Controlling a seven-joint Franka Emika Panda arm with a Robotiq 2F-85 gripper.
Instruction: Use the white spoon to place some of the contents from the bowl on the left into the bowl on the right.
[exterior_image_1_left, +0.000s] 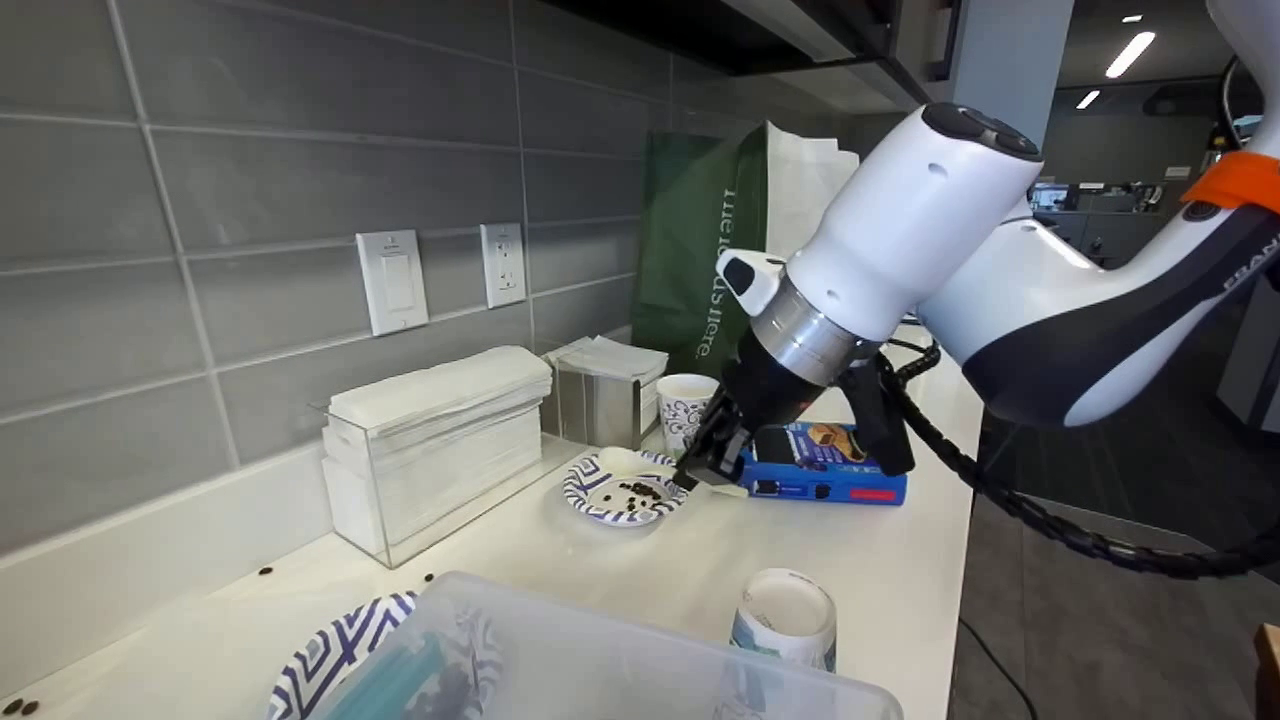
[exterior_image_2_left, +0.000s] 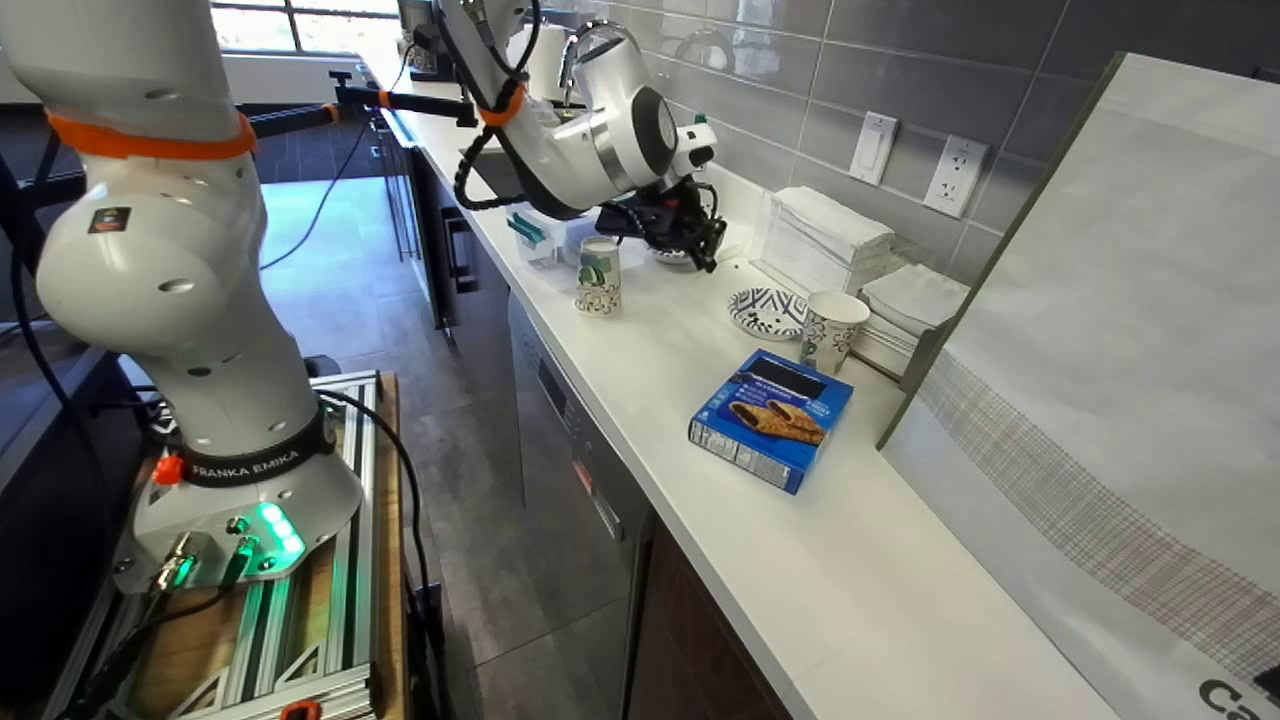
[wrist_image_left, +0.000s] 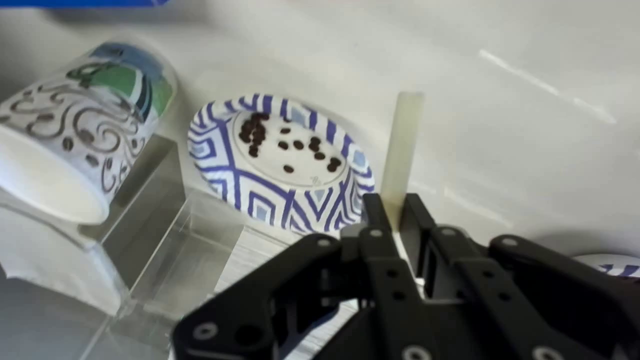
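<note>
The end effector (wrist_image_left: 396, 212) was closed to a narrow gap, with the white spoon (wrist_image_left: 404, 145) pinched by its handle between the tips. It was above the tabletop (wrist_image_left: 500, 150), near the right bowl (wrist_image_left: 320, 207), on that bowl's side towards the left bowl (exterior_image_1_left: 345, 640). A paper cup (wrist_image_left: 107, 120) stood just beside the right bowl. Beans (wrist_image_left: 253, 131) lay in the right bowl, some clustered, others spread out. The left bowl was well apart from the right bowl; in an exterior view a plastic bin (exterior_image_1_left: 600, 640) hid part of it.

The step in hand looked to be the spooning across, and the beans in the right bowl suggested it was well along. The scoop could not be made out clearly, so its load could not be told. If loaded, the next move called for bringing the scoop low over the right bowl and tipping it slowly inside the rim. If bare, it called for another helping from the left bowl, or for setting the white spoon down.
</note>
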